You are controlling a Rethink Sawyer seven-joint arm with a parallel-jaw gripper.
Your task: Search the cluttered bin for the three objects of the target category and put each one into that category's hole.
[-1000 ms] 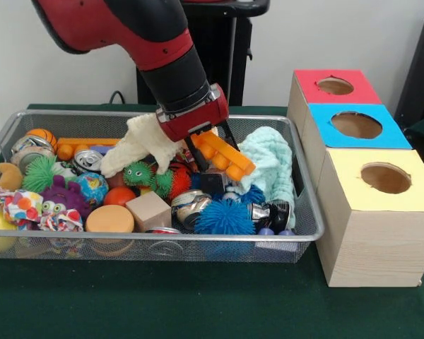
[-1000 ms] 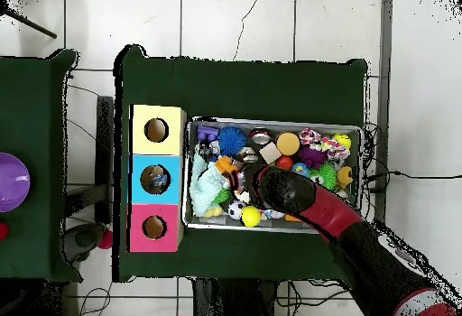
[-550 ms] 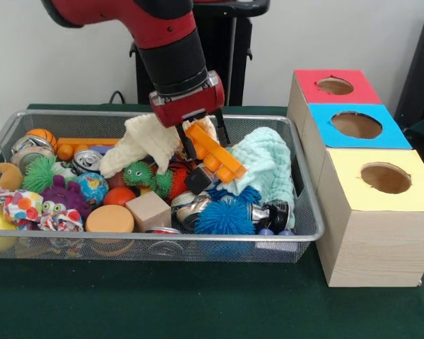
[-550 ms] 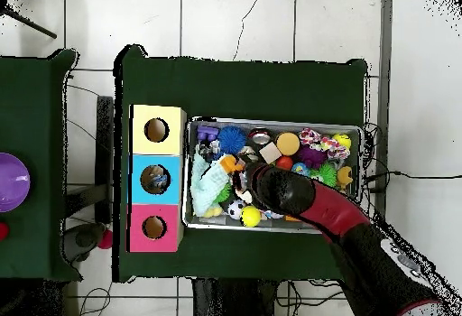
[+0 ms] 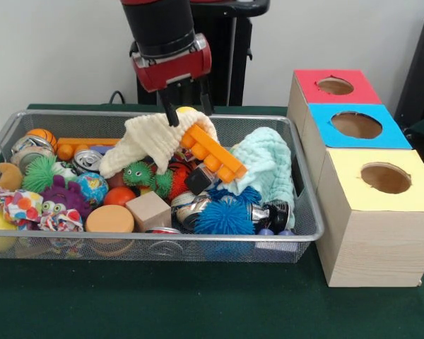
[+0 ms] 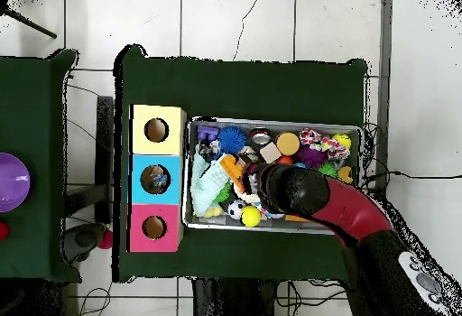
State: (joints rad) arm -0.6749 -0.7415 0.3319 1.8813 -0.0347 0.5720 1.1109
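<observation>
My fingers (image 5: 186, 107) hang spread and empty above the wire bin (image 5: 307, 212). Just below them lies the orange knobbed block (image 5: 213, 152), a hard plastic bar whose long axis slants down toward the coloured boxes. One fingertip hangs above the cream knitted cloth (image 5: 145, 143) beside it, soft and rumpled. I judge I should turn across the bar's narrow width before closing.

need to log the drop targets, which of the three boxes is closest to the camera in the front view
The yellow-topped box: it stands at the front of the row, beside the bin's near corner. The blue-topped box is the middle one, and the red-topped box is farthest back.
</observation>
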